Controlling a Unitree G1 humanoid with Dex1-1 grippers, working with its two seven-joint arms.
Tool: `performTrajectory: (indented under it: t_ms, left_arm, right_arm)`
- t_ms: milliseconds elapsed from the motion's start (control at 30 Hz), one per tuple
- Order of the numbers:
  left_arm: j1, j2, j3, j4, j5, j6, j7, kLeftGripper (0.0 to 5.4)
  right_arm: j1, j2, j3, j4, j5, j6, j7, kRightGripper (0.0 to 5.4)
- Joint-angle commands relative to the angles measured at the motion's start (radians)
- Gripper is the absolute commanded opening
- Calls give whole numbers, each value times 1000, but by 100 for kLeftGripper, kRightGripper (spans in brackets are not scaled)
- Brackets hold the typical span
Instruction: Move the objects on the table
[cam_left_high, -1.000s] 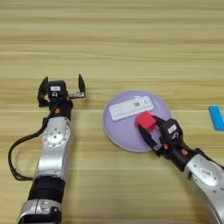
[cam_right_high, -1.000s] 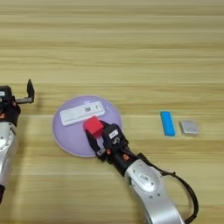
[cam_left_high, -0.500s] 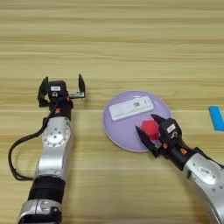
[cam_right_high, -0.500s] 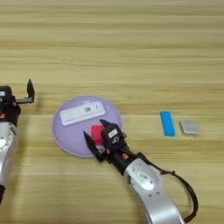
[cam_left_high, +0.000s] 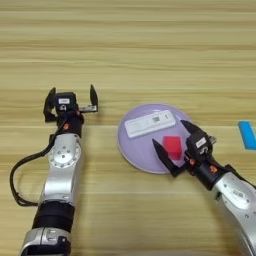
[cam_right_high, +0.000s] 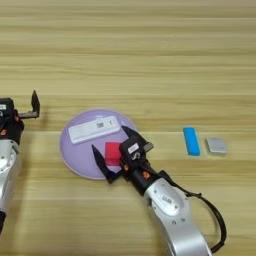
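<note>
In the left eye view, the round lilac plate (cam_left_high: 137, 150) lies on the light wooden plank table (cam_left_high: 150, 55), right of centre. A slim white bar-shaped device (cam_left_high: 150, 123) rests at its 12 o'clock and a small red cube (cam_left_high: 173, 146) sits at its 4 o'clock. The right gripper (cam_left_high: 172, 147) spreads its black fingers wide on either side of the cube, apart from it. The left gripper (cam_left_high: 70, 98), at the plate's 9 o'clock, stands parked with fingers wide apart. In the right eye view, a small blue bar (cam_right_high: 190, 141) and a small grey square tile (cam_right_high: 217, 145) lie at the plate's 3 o'clock, well apart from it.
</note>
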Motion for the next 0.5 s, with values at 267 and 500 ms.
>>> performTrajectory:
  t_ms: [267,500]
  left_arm:
    - [10,-4,-18,-11,26,15,-1,540]
    - [14,-3,-56,-13,41,0,-34,540]
  right_arm:
    - [-32,19,-47,16,16,-36,-30,537]
    - [-67,33,-125,51,6,-93,-89,537]
